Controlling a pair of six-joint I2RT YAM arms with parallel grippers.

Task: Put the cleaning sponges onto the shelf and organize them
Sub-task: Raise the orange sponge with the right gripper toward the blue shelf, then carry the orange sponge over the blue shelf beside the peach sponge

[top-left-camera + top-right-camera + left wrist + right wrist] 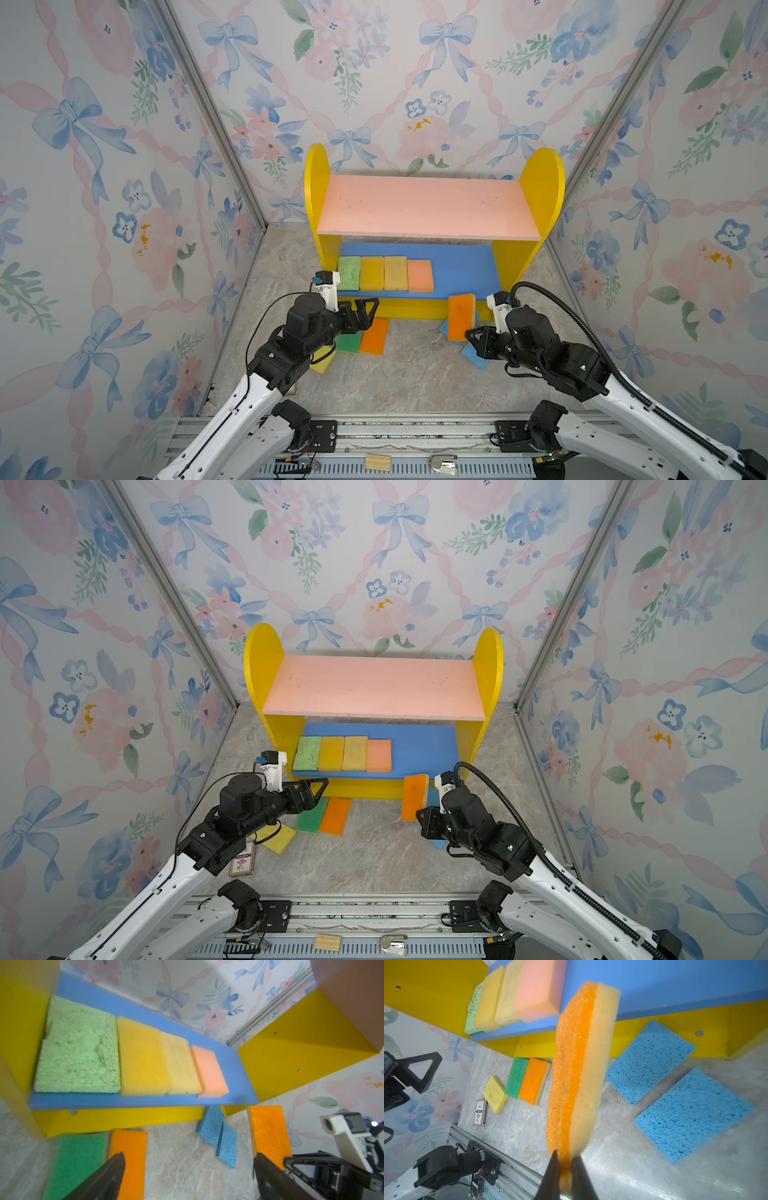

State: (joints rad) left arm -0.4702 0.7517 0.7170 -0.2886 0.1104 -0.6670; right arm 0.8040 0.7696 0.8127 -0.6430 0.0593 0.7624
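Observation:
The shelf stands at the back. Its blue lower board carries a row of sponges: green, yellow, pale yellow and peach-pink. My right gripper is shut on one end of an orange sponge with a yellow underside, held on edge in front of the shelf's right part. Two blue sponges lie on the floor beside it. My left gripper is open and empty above a green sponge and an orange sponge; a yellow sponge lies partly under that arm.
A small card box lies on the floor by the left arm. A wooden block and a metal piece rest on the front rail. Wallpapered walls close in on both sides and behind the shelf.

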